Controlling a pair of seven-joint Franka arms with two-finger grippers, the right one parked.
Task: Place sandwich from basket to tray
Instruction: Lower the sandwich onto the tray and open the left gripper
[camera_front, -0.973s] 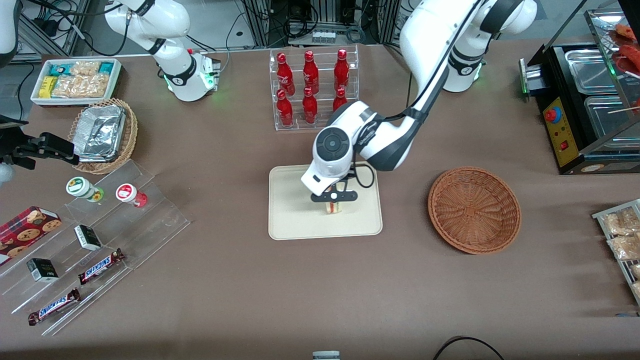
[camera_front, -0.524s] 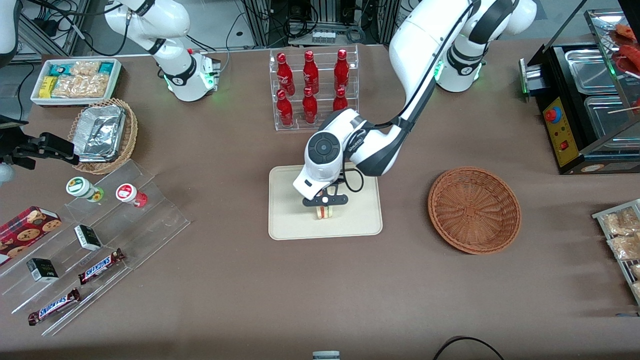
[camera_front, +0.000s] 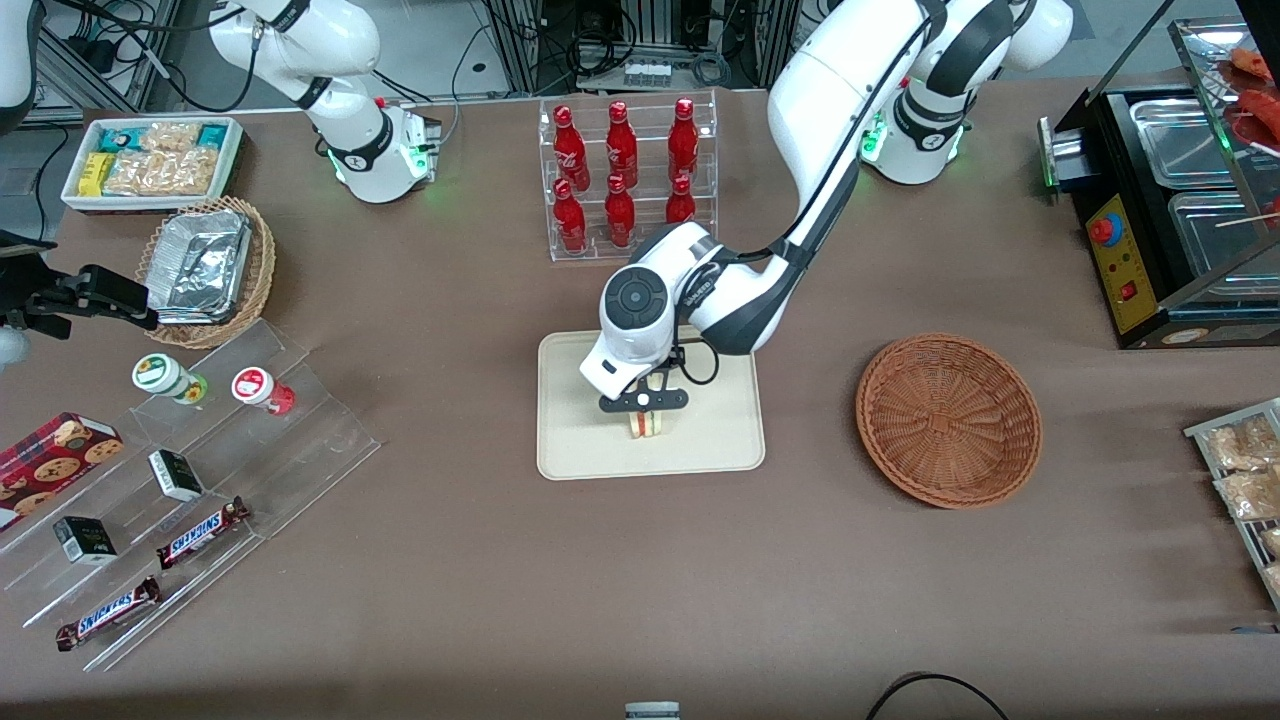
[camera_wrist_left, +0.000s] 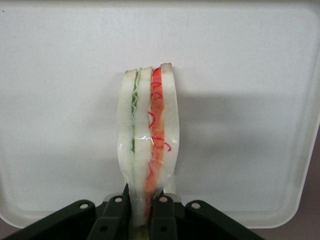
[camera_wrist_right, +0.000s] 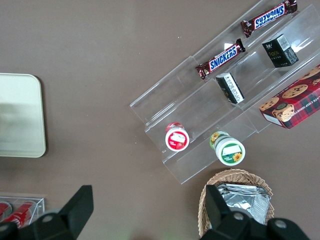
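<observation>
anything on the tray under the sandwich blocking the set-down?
Nothing visible. The claw is shut on the sandwich over the tray, and the wrist view shows only bare tray surface around the wedge. The basket sits clear, toward the working arm's end.

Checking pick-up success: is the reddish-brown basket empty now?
Empty: the basket shows only bare weave, and the gripper holds the sandwich over the tray.

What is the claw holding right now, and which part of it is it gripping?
The claw holds the sandwich above the tray, pinching one end of the wedge with a finger on each bread face.
</observation>
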